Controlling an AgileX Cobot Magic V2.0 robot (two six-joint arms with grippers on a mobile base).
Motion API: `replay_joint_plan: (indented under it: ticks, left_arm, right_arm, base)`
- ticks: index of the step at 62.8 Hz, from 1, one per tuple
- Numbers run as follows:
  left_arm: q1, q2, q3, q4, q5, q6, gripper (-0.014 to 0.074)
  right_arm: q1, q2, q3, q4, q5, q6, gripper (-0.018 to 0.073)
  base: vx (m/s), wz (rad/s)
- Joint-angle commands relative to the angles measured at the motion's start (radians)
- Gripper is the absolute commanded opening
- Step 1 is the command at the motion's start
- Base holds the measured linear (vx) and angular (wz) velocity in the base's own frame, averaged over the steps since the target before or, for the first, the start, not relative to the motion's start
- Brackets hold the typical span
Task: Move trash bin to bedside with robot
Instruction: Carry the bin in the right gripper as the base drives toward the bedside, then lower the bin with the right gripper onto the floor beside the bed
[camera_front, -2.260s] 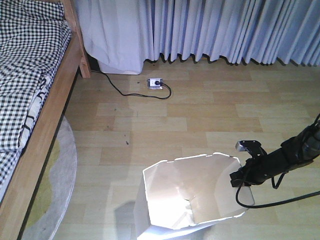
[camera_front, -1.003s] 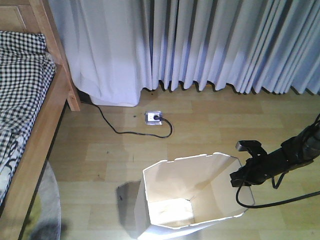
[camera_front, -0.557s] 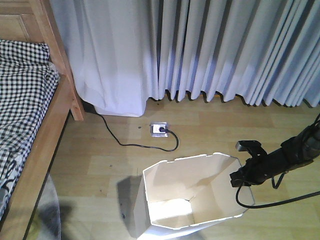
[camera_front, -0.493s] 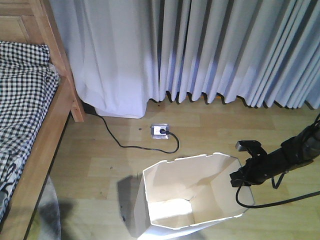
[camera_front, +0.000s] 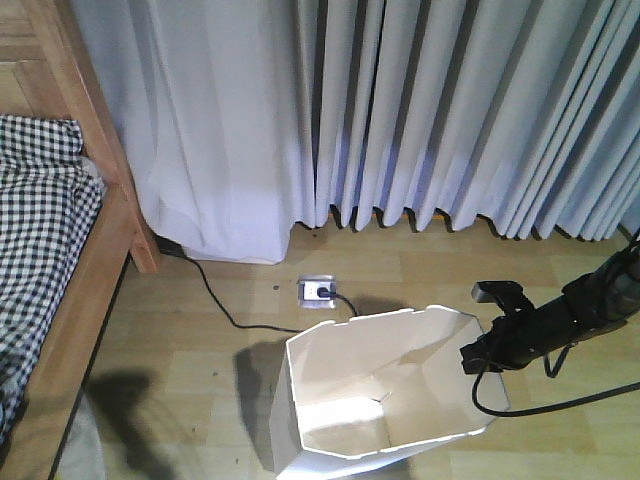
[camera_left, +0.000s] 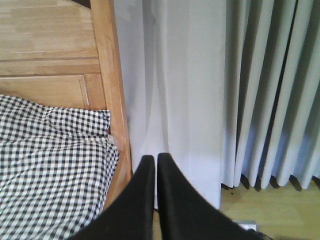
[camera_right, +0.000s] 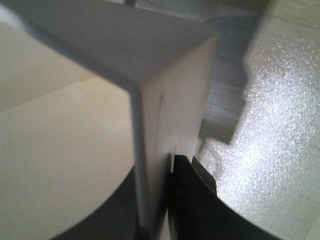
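So, R arm (camera_front: 592, 294) slants down, pincer (camera_front: 482, 356) clamping trash bin (camera_front: 340, 375) rim.

We note bright, even light; soft shadows on floor (camera_front: 430, 265) left of trash bin (camera_front: 340, 380); right-wrist view blurred, glary.

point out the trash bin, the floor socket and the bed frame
trash bin (camera_front: 345, 375): front view, inner left wall
floor socket (camera_front: 318, 291): front view, its white face
bed frame (camera_front: 80, 310): front view, wooden side rail
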Motion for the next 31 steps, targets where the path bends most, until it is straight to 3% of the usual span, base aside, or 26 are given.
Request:
replay_joint_plan:
  ticks: [1, 31]
  left_arm:
    - [0.001, -0.014, 0.019, -0.004, -0.071, 0.000, -0.0006]
    - [0.001, -0.014, 0.019, -0.004, -0.071, 0.000, -0.0006]
  right_arm:
    - [-0.003, -0.075, -0.007, 0.037, 0.217, 0.002, -0.0006]
    - [-0.003, -0.075, -0.007, 0.041, 0.217, 0.002, -0.0006]
  base:
    - [0.20, -0.01]
    - [0.15, 0.02]
